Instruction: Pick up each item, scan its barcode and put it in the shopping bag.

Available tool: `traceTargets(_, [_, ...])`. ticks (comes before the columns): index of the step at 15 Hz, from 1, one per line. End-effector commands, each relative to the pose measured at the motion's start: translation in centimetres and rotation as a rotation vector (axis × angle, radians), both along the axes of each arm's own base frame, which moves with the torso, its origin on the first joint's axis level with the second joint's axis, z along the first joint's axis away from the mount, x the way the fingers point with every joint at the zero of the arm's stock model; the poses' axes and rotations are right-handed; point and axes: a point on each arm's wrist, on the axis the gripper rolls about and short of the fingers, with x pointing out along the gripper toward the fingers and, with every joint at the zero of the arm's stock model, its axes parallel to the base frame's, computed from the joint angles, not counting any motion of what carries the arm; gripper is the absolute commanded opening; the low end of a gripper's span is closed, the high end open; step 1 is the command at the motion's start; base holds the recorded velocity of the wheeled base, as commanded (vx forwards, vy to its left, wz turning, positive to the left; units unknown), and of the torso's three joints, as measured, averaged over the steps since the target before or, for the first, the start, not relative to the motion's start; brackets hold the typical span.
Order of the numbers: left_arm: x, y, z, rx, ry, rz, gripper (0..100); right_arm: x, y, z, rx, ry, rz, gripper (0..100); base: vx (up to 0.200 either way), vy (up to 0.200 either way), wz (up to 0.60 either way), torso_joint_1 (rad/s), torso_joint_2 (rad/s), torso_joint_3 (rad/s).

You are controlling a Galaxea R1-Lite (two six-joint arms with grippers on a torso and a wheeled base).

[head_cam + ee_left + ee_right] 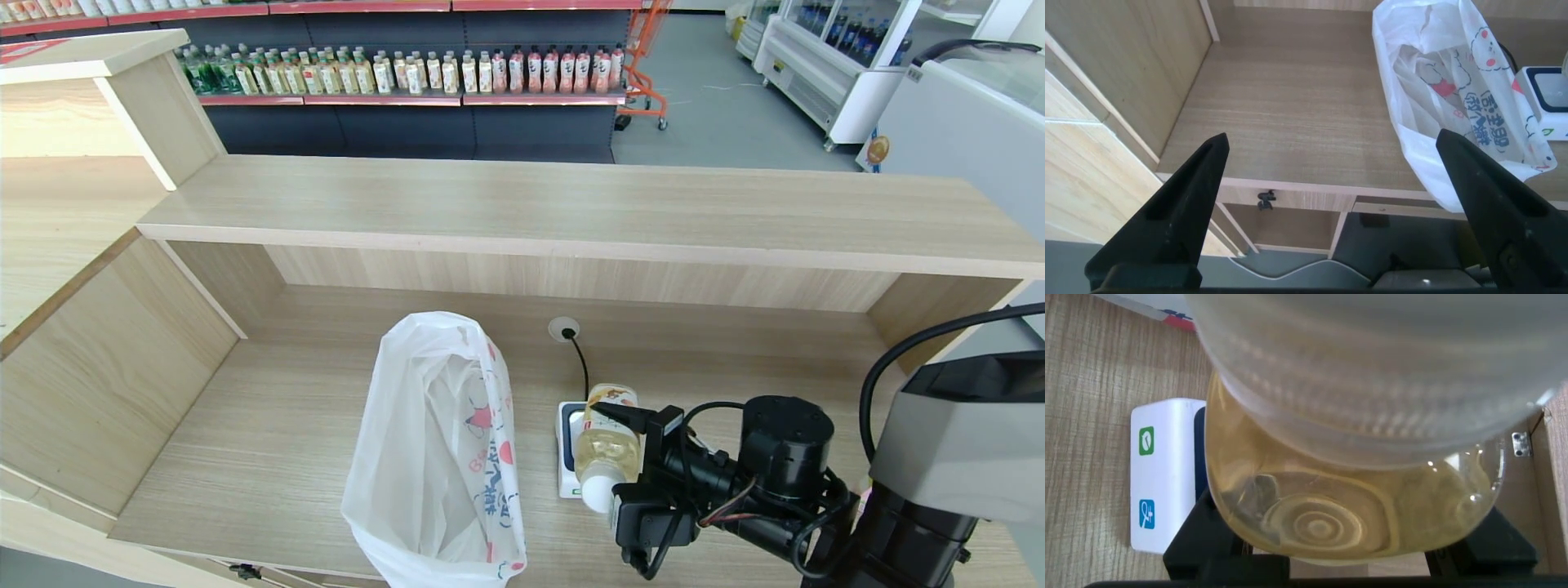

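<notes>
Our right fingers (633, 416) grip the bottle (606, 447) at its middle; our left fingers (1188, 212) are open. We think it is smooth, slippery and heavy.

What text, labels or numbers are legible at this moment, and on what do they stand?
shopping bag: printed characters beside cartoon figures, too blurred to read.
scanner: a green and a blue icon square, no words legible.
bottle: label print too small to read.
shelf bottles: labels too small to read.
</notes>
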Motion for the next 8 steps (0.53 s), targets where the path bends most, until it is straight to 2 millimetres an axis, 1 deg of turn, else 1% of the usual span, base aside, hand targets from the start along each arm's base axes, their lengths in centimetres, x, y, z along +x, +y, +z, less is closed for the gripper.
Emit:
traceTargets(1, [0.00, 0.00, 0.00, 0.001, 0.000, 0.000, 100, -0.01, 0.01, 0.07, 0.003, -0.002, 0.001, 0, 0.000, 0.000, 0.00, 0.000, 0.00, 0.000])
traceTargets(8, [0.00, 0.00, 0.00, 0.004, -0.001, 0.000, 100, 0.04, 0.04, 0.12, 0.004, -0.005, -0.001, 0, 0.000, 0.000, 0.00, 0.000, 0.00, 0.000])
